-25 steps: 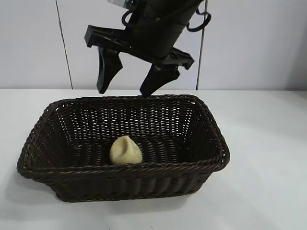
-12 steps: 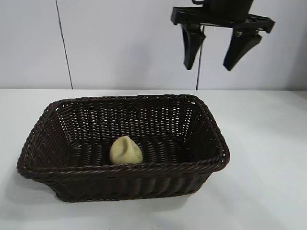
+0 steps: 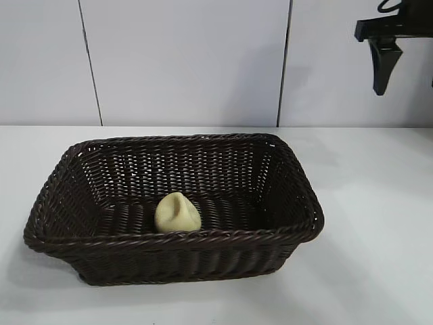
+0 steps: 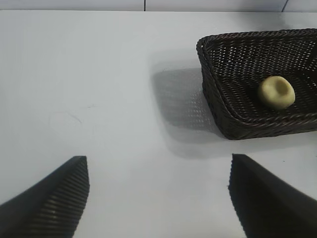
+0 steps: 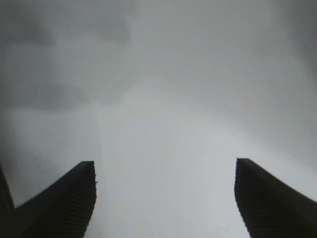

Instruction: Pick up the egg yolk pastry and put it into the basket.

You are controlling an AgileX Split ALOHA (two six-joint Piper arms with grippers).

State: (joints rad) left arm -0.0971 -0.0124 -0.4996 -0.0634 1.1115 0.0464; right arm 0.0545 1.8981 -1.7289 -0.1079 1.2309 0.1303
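Here the right gripper [image 5: 165, 198] hangs high at the far right edge of the exterior view, only one dark finger [image 3: 384, 68] of it inside the picture there, and its own wrist view shows both fingers spread wide apart with nothing between them, only bare pale table [image 5: 163, 99] below. Outward from it, down and toward the middle of the table, sits the basket [image 3: 298, 230], and the egg yolk pastry [image 3: 177, 213] lies inside it, on the woven floor close to the near long wall and somewhat left of the basket's middle. So the pastry lies well apart from this gripper, with the whole right end of the basket between them. The left gripper [image 4: 158, 198] is out of the exterior view; its wrist view shows its two fingers likewise spread and empty over the table, looking toward the basket's short end wall [image 4: 208, 94], with the pastry just beyond that wall. Judged from how things lie, the pastry is already where the task wants it, so the relation that matters for the next move is separation: neither gripper is over the basket or touching it. The basket's long axis runs left to right across the exterior view, and the left gripper appears to face the end nearer the pastry.
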